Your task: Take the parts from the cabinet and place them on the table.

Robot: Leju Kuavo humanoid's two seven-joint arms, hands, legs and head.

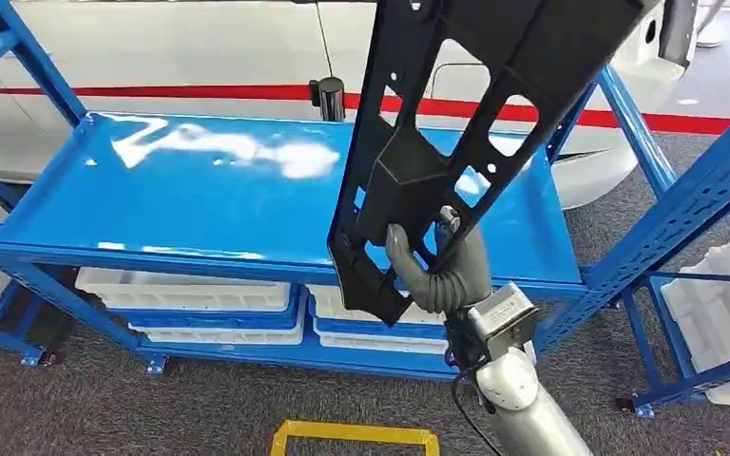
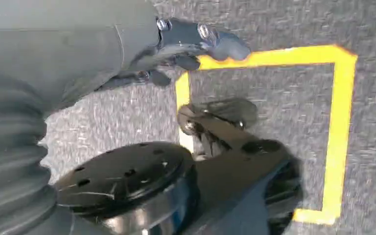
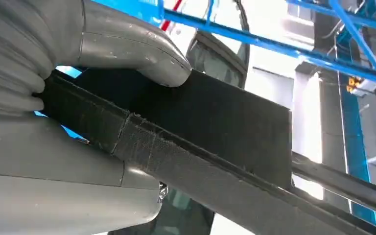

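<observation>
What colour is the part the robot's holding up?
Black, clearest in the head view: the part in the right hand.

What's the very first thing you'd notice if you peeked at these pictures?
The big black part held up high in the middle, full of cut-out holes, gripped near its lower end by the robot's right hand. Behind it sits a shiny blue shelf with white trays underneath. The left hand hangs over grey carpet marked with a yellow tape square.
</observation>
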